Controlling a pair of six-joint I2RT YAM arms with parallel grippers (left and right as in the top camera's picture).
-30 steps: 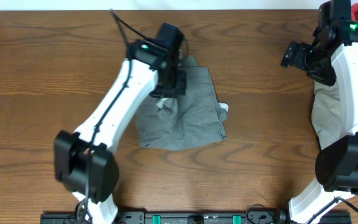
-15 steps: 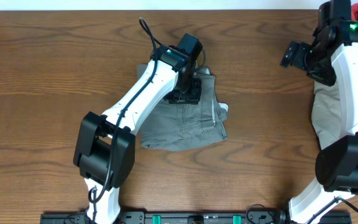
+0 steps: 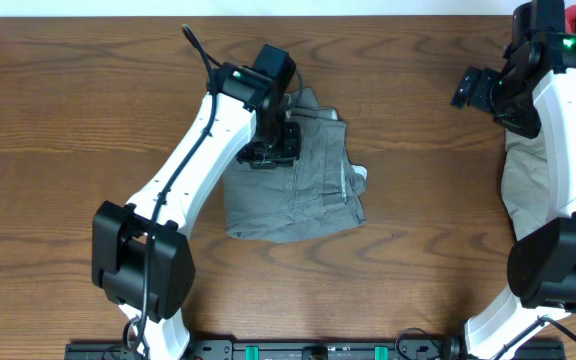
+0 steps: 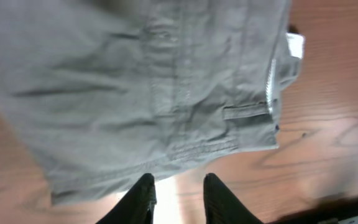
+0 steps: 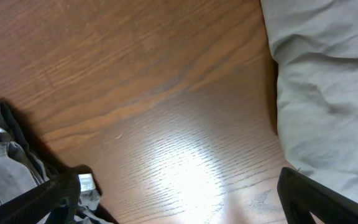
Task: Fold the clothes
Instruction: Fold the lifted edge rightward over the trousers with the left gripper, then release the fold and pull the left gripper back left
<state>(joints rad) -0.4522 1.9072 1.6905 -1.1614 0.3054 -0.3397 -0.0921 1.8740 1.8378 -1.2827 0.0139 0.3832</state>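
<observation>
A: Where is the clothing, and how is the left arm posed?

B: A folded grey woven garment (image 3: 313, 190) lies flat on a brown wood-grain tabletop (image 3: 68, 100). The white left arm (image 3: 183, 175) stretches diagonally along the garment's left side, with its wrist bent downward. The black left gripper (image 3: 273, 150) hangs over the garment's upper left corner. In the left wrist view its jaws (image 4: 178, 193) are parted and hold nothing. Only bare wood shows between them, just past one edge of the garment (image 4: 135, 81).

A: And the right arm?

B: The right gripper (image 3: 473, 88) sits well to the right of the garment and apart from it. Its jaws (image 5: 179, 180) are spread wide over bare wood, and nothing is between them. A crumpled pale grey cloth (image 3: 528, 185) lies farther right of the garment, partly under that arm. It looks soft, with shallow wrinkles (image 5: 328, 74).

A: What about texture, or any writing?

B: The garment is matte, with rows of stitched seams, a small belt loop and a pale strip running down its right side. A small white label (image 3: 361, 174) pokes out at the garment's right edge and shows in both wrist views (image 4: 295, 45) (image 5: 86, 182). Any print on it is too small to read.
</observation>
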